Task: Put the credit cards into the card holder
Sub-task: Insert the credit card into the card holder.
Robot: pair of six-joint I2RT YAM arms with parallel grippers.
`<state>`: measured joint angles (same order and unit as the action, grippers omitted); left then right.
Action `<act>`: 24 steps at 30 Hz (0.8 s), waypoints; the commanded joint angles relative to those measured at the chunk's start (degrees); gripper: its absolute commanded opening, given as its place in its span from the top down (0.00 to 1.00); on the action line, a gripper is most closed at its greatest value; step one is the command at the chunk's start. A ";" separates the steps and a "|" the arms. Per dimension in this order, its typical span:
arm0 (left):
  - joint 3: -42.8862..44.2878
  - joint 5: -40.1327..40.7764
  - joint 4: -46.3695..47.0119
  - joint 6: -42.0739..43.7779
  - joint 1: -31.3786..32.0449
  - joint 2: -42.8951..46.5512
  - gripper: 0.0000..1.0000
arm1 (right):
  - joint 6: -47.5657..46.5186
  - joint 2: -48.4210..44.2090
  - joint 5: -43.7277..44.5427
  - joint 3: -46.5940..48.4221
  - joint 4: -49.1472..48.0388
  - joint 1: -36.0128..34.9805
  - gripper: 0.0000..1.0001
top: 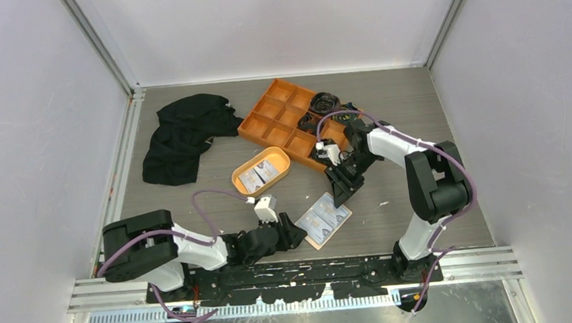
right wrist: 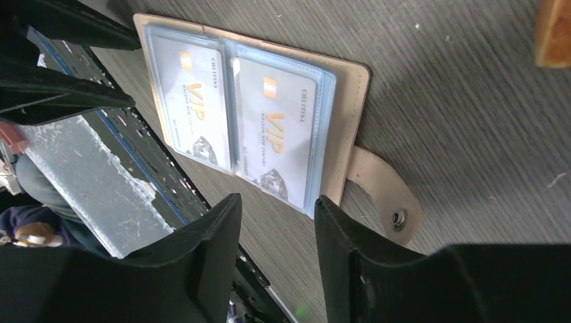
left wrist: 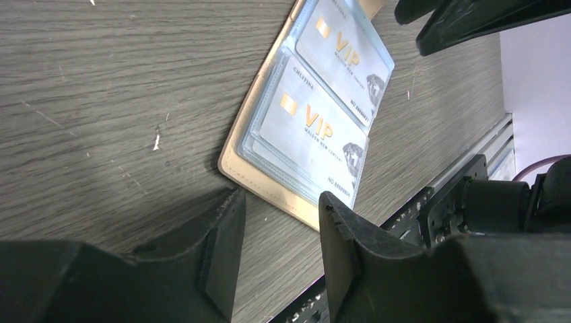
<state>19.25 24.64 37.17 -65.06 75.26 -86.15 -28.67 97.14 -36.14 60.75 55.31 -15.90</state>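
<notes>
Near the front edge of the table (top: 420, 167), between the two arms, the card holder (top: 324, 221) lies open and flat, inner side up. Its long axis runs on a slant, from near-left to far-right in the overhead view. Two credit cards (right wrist: 273, 131), white with gold print, sit side by side in its clear sleeves. Its snap tab (right wrist: 384, 195) sticks out flat on the table.

More cards (top: 260, 175) lie in an oval orange dish (top: 286, 167), farther back and to the left of the holder. Judging from the overhead view, both arms are about equally near the dish, the left perhaps a little nearer.

The left end effector (top: 294, 233) is just beside the holder's near-left corner, pointing at it. Its jaws are parted and hold nothing; bare table shows between them. The left arm lies low, stretched rightward along the front edge.

The right end effector (top: 343, 190) hovers just beside the holder's far end, tilted down toward it. Its jaws are likewise parted and empty. The right arm is folded, elbow high, forearm reaching in toward the middle of the table.

The coming move likely means fetching a card from the dish while the holder stays open.
</notes>
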 commanded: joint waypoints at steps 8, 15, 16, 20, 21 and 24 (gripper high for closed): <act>3.58 1.78 -1.44 -2.22 0.24 -4.24 0.56 | 2.52 4.43 1.38 2.53 -0.02 -1.44 0.55; 3.26 2.22 -1.21 -2.44 0.25 -4.45 0.56 | 4.11 4.55 4.95 2.45 -1.32 -1.61 0.55; 3.26 2.21 -1.25 -2.49 0.26 -4.46 0.56 | 4.32 4.16 5.59 2.40 -1.60 -1.67 0.55; 3.43 2.20 -1.41 -2.44 0.26 -4.64 0.56 | 4.93 2.92 7.75 1.93 -2.68 -1.68 0.55; 3.50 2.23 -1.48 -2.51 0.24 -4.72 0.56 | 4.97 2.99 7.98 1.84 -2.73 -1.68 0.55; 3.58 2.16 -1.41 -2.47 0.23 -4.91 0.56 | 4.31 3.99 6.92 2.03 -1.75 -1.67 0.55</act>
<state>22.35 25.23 37.47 -67.57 75.29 -89.89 -24.69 102.37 -29.54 61.41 53.52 -17.30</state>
